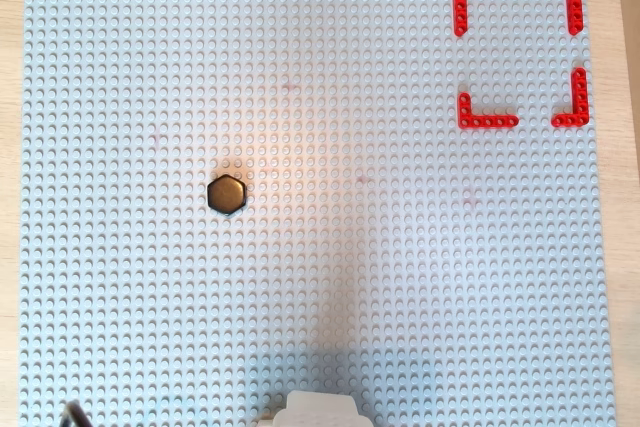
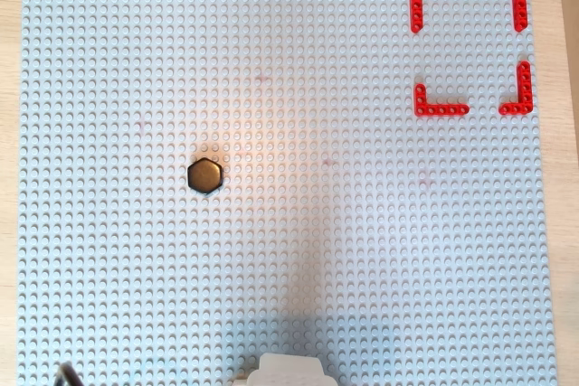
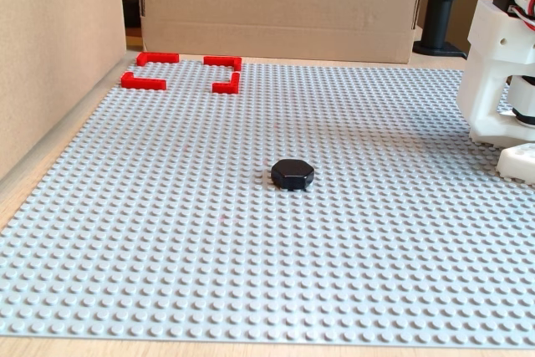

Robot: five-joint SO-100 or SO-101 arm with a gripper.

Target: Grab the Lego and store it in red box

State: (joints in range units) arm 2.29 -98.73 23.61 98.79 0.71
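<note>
The Lego is a glossy black hexagonal piece lying flat on the grey studded baseplate, left of centre in both overhead views and near the middle in the fixed view. The red box is four red corner brackets at the plate's far right corner in both overhead views, and at the far left in the fixed view. It holds nothing. Only the white arm body shows, at the right edge, well away from the Lego. The gripper itself is out of view.
A white part of the arm pokes in at the bottom edge of both overhead views, with a small dark object at the bottom left. Cardboard walls stand behind and left of the plate. A black post stands at the back right.
</note>
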